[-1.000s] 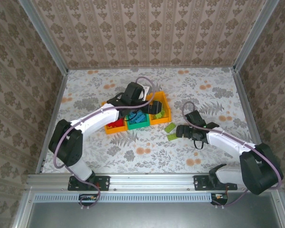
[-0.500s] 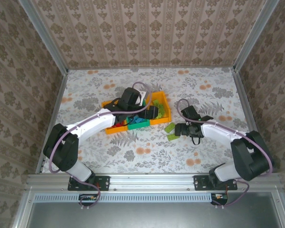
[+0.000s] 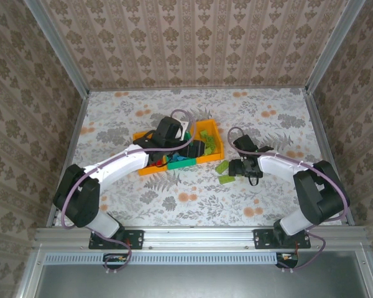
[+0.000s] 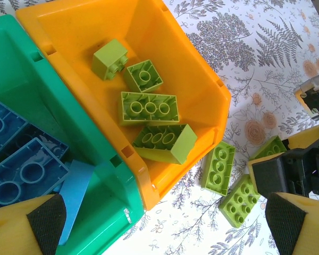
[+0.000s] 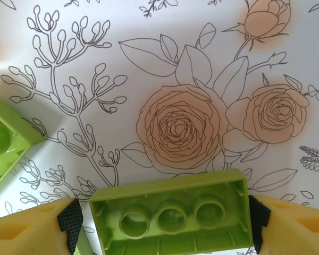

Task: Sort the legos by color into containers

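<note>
The three joined bins sit mid-table: an orange bin (image 3: 143, 169) with red bricks, a green bin (image 4: 26, 90) with blue bricks (image 4: 21, 170), and an orange bin (image 4: 196, 79) holding several lime bricks (image 4: 149, 108). My left gripper (image 4: 167, 226) hovers open over the front edge of the green and right orange bins, with nothing between its fingers. Two lime bricks (image 4: 219, 167) lie on the table just right of the bins. My right gripper (image 5: 165, 220) is open around a lime brick (image 5: 170, 215), hollow side towards the camera, close above the table.
Another lime brick (image 5: 5, 143) lies just left of the right gripper. In the top view the left gripper (image 3: 199, 148) and right gripper (image 3: 237, 167) are close together, with the loose lime bricks (image 3: 224, 174) between them. Patterned walls enclose the table.
The left wrist has drawn back slightly over the bins. The right arm has swung a little inward and away from its base, its gripper staying beside the loose lime bricks.
</note>
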Controlling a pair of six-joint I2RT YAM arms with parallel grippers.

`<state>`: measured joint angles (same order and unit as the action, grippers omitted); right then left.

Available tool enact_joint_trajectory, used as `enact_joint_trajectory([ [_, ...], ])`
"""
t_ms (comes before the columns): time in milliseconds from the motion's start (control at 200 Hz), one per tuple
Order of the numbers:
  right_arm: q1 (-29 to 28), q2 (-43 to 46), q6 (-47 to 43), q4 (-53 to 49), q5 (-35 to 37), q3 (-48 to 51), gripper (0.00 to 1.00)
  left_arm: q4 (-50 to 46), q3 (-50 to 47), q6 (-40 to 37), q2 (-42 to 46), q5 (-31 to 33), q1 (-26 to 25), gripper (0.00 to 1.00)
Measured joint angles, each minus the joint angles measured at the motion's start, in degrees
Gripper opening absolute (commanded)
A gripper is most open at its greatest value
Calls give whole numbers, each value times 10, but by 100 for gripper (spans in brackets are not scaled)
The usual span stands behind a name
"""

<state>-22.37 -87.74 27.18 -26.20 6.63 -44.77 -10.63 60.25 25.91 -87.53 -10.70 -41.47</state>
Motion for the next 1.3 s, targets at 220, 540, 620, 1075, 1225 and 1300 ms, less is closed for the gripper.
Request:
enact_joint_trajectory([
  [220, 0, -2, 5, -12, 0, 0, 80, 0, -2, 2, 0, 0, 0, 100],
  [540, 0, -2, 11, -13, 0, 0, 81, 0, -3, 9, 0, 0, 0, 100],
  [620, 0, -4, 10, -13, 2, 0, 81, 0, -3, 10, 0, 0, 0, 100],
  [1075, 0, -17, -5, -25, 6, -16, 58, 3, -15, 11, 0, 0, 0, 100],
  [1225, 0, -16, -4, -25, 5, -16, 56, 4, -16, 11, 0, 0, 0, 100],
  [1300, 0, -13, -3, -25, 2, -16, 54, 4, -17, 11, 0, 0, 1, 100],
])
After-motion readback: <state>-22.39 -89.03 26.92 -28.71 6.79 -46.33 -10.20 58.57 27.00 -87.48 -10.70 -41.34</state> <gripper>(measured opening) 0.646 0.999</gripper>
